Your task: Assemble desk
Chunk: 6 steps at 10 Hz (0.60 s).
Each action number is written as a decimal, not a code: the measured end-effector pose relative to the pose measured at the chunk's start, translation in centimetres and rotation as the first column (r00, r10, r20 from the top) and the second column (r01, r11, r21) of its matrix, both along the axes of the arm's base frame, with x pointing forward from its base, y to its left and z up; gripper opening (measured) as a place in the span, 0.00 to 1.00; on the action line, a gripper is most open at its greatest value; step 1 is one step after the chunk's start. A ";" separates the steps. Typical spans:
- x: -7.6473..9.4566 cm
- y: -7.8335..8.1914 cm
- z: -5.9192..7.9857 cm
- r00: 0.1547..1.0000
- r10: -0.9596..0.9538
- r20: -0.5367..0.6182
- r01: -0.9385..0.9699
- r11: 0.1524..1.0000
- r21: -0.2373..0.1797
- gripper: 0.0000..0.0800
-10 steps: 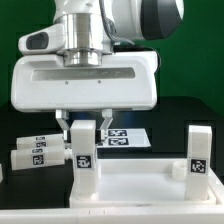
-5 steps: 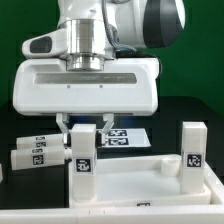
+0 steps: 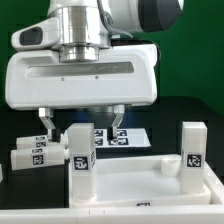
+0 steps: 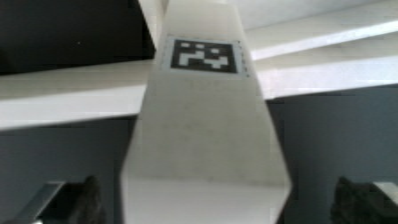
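No words, numbers or brands are legible; only black-and-white square tags: one on each upright leg, at the exterior view's left and right; one on each lying leg; several on the marker board.

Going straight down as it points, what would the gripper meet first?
Probably the upright white square tagged leg, centred below the open gripper; its fingers would pass either side towards the white rimmed tabletop. Depth is unclear.

Marker board partly behind the leg
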<state>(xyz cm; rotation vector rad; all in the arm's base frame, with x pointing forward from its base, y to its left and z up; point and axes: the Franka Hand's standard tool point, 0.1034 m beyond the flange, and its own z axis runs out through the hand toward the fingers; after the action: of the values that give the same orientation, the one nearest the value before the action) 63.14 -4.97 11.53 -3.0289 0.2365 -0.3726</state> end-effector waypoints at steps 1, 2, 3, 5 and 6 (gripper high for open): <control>0.1 0.1 0.0 0.997 -0.018 -0.071 0.021 0.999 0.037 0.81; -0.1 0.1 -0.3 0.991 -0.031 -0.133 0.040 0.997 0.065 0.81; -0.1 -0.1 -0.6 0.989 -0.044 -0.142 0.055 0.996 0.069 0.81; 0.0 -0.1 -0.5 0.987 -0.075 -0.143 0.086 0.994 0.072 0.71; 0.0 -0.1 -0.6 0.987 -0.073 -0.143 0.084 0.994 0.072 0.54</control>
<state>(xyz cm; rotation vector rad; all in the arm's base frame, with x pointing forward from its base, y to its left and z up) 63.09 -5.05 10.97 -2.9779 0.3720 -0.1510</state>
